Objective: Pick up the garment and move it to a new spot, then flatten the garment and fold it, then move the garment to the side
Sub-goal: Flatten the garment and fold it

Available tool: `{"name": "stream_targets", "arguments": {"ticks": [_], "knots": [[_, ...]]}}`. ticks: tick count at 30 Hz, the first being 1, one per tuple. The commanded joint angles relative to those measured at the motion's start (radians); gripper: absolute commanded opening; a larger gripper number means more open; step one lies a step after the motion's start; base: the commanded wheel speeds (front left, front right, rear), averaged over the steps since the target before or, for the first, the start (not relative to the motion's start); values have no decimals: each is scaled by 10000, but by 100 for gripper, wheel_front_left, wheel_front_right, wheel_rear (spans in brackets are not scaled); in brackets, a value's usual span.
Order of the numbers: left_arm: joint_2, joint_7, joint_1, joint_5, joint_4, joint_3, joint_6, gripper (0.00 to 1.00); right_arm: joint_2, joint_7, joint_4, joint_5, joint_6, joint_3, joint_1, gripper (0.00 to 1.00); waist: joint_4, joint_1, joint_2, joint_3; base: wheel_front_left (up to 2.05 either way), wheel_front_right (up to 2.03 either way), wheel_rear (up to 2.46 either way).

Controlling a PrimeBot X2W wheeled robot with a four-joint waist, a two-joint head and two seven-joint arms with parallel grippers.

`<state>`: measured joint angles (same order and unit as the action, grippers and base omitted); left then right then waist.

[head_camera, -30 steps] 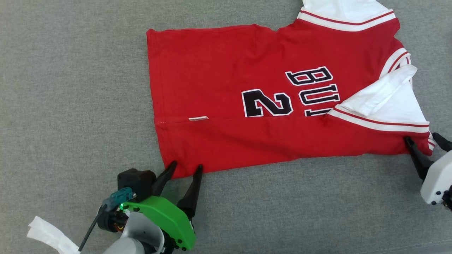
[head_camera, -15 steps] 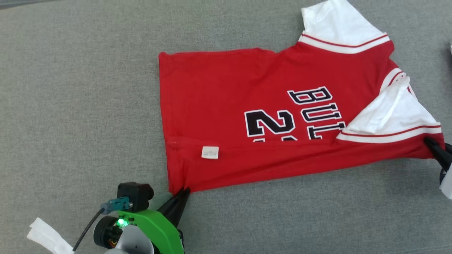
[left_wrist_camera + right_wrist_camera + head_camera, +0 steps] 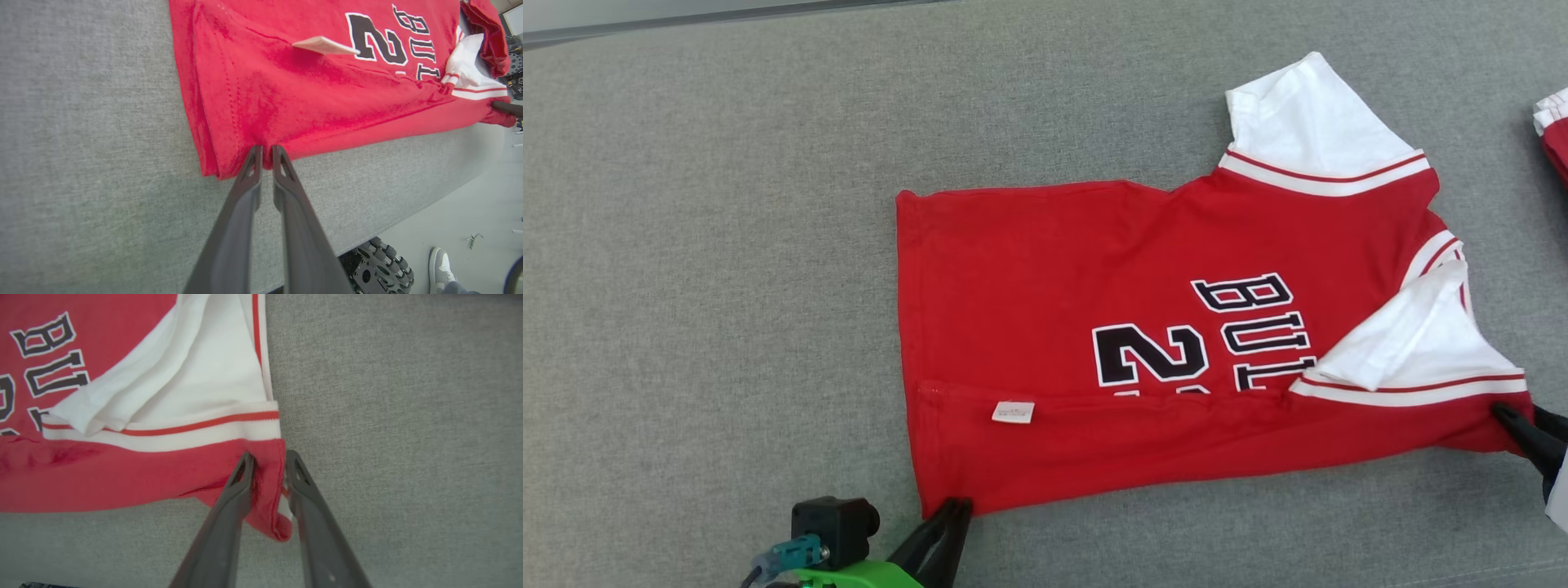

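Observation:
The garment (image 3: pixel 1143 327) is a red jersey with white sleeves and black lettering, lying sideways on the grey table (image 3: pixel 711 286). Its near edge is folded over, with a small white label (image 3: pixel 1013 412) on the fold. My left gripper (image 3: pixel 952 510) is shut on the near hem corner; in the left wrist view its fingers (image 3: pixel 250 171) pinch the red edge of the garment (image 3: pixel 310 94). At the far right, my right gripper (image 3: pixel 1515 420) is shut on the near shoulder corner. In the right wrist view red cloth (image 3: pixel 102 477) bunches between the fingertips (image 3: pixel 245 465).
A second folded red-and-white piece (image 3: pixel 1553 122) lies at the right edge. The table's far edge (image 3: pixel 686 20) runs along the top. In the left wrist view, the table's near edge, a wheel (image 3: pixel 382 265) and a person's shoe (image 3: pixel 441 265) on the floor.
Both grippers went from open around the garment's near corners to shut on them. The near fold has risen and the label turned up. The head camera has tilted, shifting the whole picture down.

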<state>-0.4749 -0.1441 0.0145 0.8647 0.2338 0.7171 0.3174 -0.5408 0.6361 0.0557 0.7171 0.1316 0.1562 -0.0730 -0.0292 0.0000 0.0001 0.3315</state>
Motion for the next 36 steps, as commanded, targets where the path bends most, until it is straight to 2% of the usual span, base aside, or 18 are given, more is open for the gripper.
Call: {"name": "stream_targets", "arguments": {"ticks": [1,4,7,9,12,14,18,22,28,32,36], "knots": [[-12,99,-13,-243,-105,-36,164,100,44,-100,20,-145,-17,-7,152,100,-34,0,-1,-29,0,0,0],[-41,195,-162,-317,79,-255,451,100,-168,-199,361,-335,-10,78,519,100,-135,0,-1,-47,0,0,0],[-698,-99,-782,-573,554,-760,704,100,-476,-133,1002,-198,-10,225,1537,100,-292,0,-1,304,0,0,0],[-1141,-527,-1629,-888,814,-993,649,100,-760,28,1183,-238,-10,192,2449,100,-248,0,-1,747,0,0,0],[-1240,-1398,-3494,-1119,699,-1135,380,100,-1052,470,980,-326,-10,-68,4214,100,58,0,-1,1670,0,0,0],[-911,-1882,-4772,-1190,284,-1077,153,100,-1182,702,653,-552,-10,-274,5492,100,287,0,-1,2268,0,0,0],[-30,-2441,-6805,-1157,-1086,-765,-451,100,-1029,1092,-485,-1043,-10,-1110,7612,100,741,0,-1,3205,0,0,0],[639,-2611,-7937,-1246,-2399,-365,-1065,100,-632,1136,-1940,-1492,-10,-1858,9016,100,1115,0,-1,3583,0,0,0],[1083,-2674,-8579,-1405,-3251,130,-1622,100,-271,615,-3515,-1537,-10,-2586,9769,100,1470,0,-1,3648,0,0,0],[1134,-2677,-8636,-1361,-3600,215,-1743,100,-300,183,-4276,-1580,-10,-3014,9813,100,1550,0,-1,3573,0,0,0],[1287,-2851,-8649,-1074,-3899,275,-1911,100,-29,18,-4863,-1159,-5,-3277,9854,100,1472,0,-1,3568,0,0,0]]}}
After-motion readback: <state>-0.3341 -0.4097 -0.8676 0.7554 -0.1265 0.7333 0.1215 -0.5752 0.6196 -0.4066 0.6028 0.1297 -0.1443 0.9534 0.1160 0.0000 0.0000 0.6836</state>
